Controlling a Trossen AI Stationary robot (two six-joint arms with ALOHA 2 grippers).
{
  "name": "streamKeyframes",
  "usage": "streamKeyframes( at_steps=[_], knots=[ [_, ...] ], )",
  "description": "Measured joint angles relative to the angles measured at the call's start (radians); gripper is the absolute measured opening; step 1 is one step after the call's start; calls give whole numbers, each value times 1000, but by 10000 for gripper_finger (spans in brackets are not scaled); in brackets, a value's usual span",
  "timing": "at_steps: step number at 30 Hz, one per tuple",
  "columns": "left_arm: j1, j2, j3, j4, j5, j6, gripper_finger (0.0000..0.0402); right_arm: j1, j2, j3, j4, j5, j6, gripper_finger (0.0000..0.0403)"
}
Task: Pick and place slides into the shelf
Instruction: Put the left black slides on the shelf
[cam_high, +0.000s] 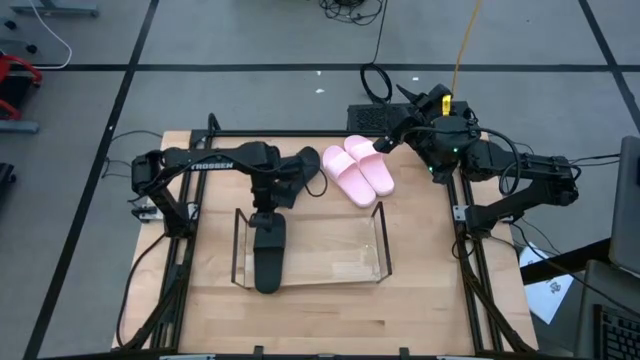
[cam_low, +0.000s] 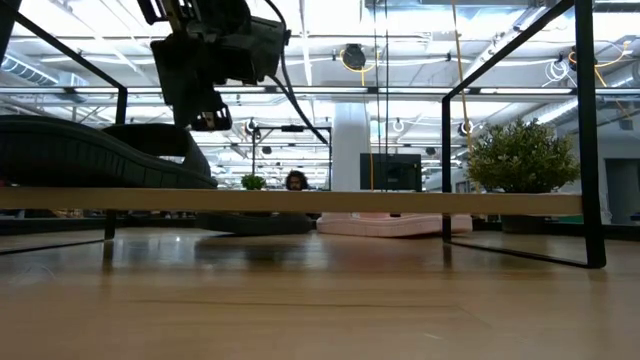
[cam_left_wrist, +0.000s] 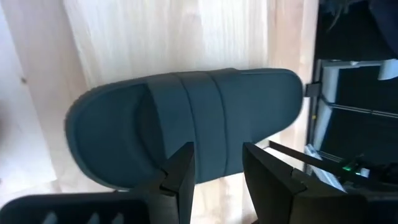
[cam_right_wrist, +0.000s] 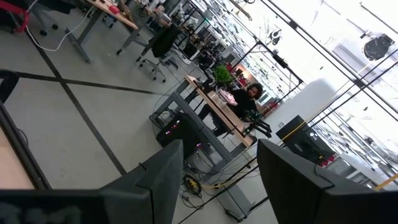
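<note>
One black slide (cam_high: 268, 256) (cam_left_wrist: 186, 124) lies sole-down in the left end of the clear shelf (cam_high: 381, 245). In the low view it rests on the shelf's board (cam_low: 400, 201). My left gripper (cam_high: 264, 214) (cam_left_wrist: 217, 171) hovers open just above this slide's strap, the gap between its fingers narrower than the strap (cam_low: 208, 118). A second black slide (cam_high: 310, 172) lies on the table beyond the shelf, partly under the left arm. The pink pair (cam_high: 360, 170) (cam_low: 385, 223) lies side by side next to it. My right gripper (cam_high: 385, 142) (cam_right_wrist: 214, 171) waits open near the table's far edge, beside the pink pair.
The shelf's dark wire end frames (cam_low: 590, 150) stand at both its ends. The rest of the shelf to the right of the black slide is bare. Cables and a black box (cam_high: 365, 115) lie on the floor past the far edge. A person (cam_low: 296, 181) sits in the room behind.
</note>
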Motion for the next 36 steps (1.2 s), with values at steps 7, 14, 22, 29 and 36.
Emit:
streamKeyframes(
  at_steps=[7, 14, 22, 29, 36],
  knots=[
    [15, 5, 0, 41, 42, 12, 127, 24, 0, 0, 0, 0, 0, 196],
    [31, 37, 1, 27, 44, 40, 127, 65, 0, 0, 0, 1, -28, 196],
    [53, 75, 0, -9, 70, 91, 127, 93, 0, 0, 0, 2, -35, 196],
    [76, 81, -1, -15, 98, 121, 127, 106, 0, 0, 1, 3, -52, 196],
    [80, 121, -9, -15, 142, 139, 127, 106, 0, 0, 1, 4, -53, 196]
  ],
)
